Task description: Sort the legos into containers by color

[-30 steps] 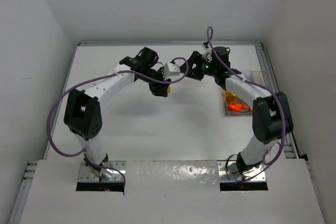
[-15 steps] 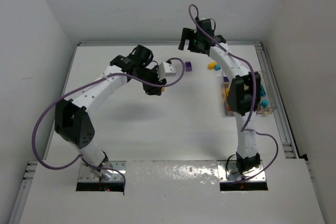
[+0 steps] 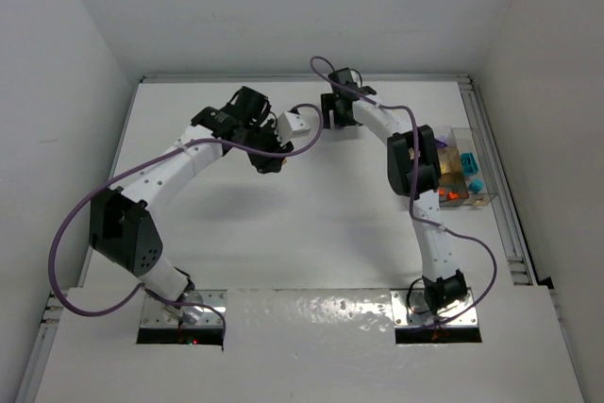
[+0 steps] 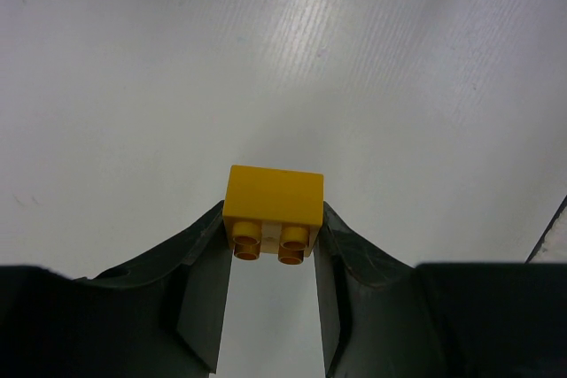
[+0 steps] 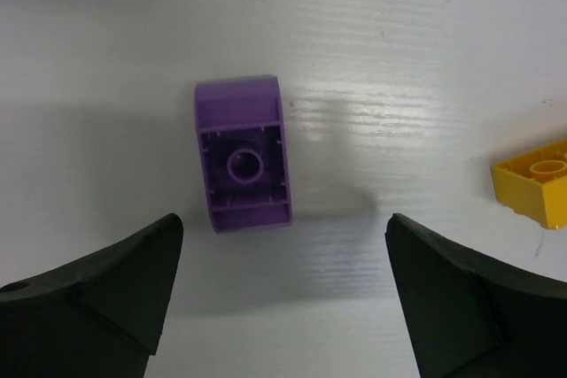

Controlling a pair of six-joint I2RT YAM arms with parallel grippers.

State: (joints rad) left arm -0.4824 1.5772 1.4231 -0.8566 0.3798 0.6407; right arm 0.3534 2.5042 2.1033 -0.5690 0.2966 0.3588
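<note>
My left gripper (image 4: 273, 223) is shut on a yellow lego (image 4: 273, 199), studs facing the camera, held above bare table. In the top view that gripper (image 3: 267, 161) hangs left of centre. My right gripper (image 5: 283, 223) is open, fingers wide apart, just above the table. A purple lego (image 5: 241, 155) lies hollow side up slightly ahead of the gap, nearer the left finger, touching neither. Another yellow lego (image 5: 536, 188) lies at the right edge. From above, the right gripper (image 3: 335, 116) is at the far middle and hides both. The clear container (image 3: 488, 200) at the right holds orange and teal legos.
The right arm's elbow (image 3: 412, 162) stands just left of the container. A metal rail (image 3: 500, 186) runs along the table's right edge. White walls close in the table at the back and both sides.
The right arm came down at the far middle and its jaws opened wide above the purple lego. The left arm drifted slightly left, still gripping the yellow lego.
</note>
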